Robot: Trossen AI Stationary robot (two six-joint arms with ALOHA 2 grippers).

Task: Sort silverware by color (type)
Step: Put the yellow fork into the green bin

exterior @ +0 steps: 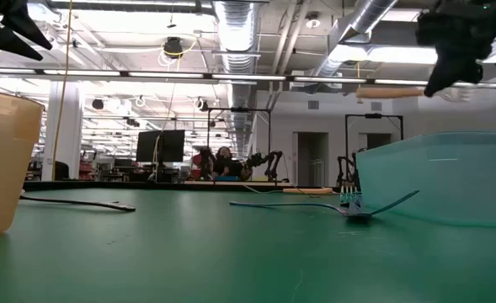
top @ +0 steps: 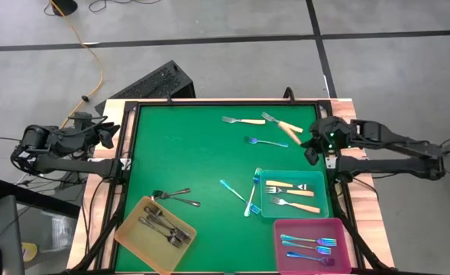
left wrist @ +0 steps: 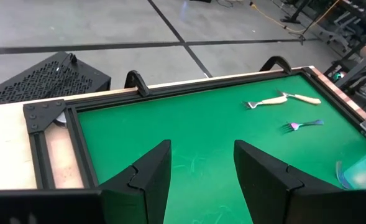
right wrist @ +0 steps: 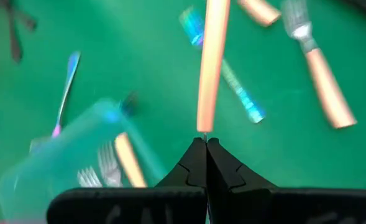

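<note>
Tan-handled fork (right wrist: 211,62) hangs pinched by its end in the right tool (right wrist: 204,144), whose fingers are closed on it, raised over the green surface (top: 186,153). Just beside that tool sits the teal tray (top: 324,206) with three matching forks; beyond it, the pink tray (top: 339,229) holds blue ones and the yellow tray (top: 129,225) grey ones. Sorting looks roughly half done: two tan, three blue and two grey forks lie loose. Exact tray counts are hard to make out. Far off, the left tool (left wrist: 198,171) waits open and empty.
</note>
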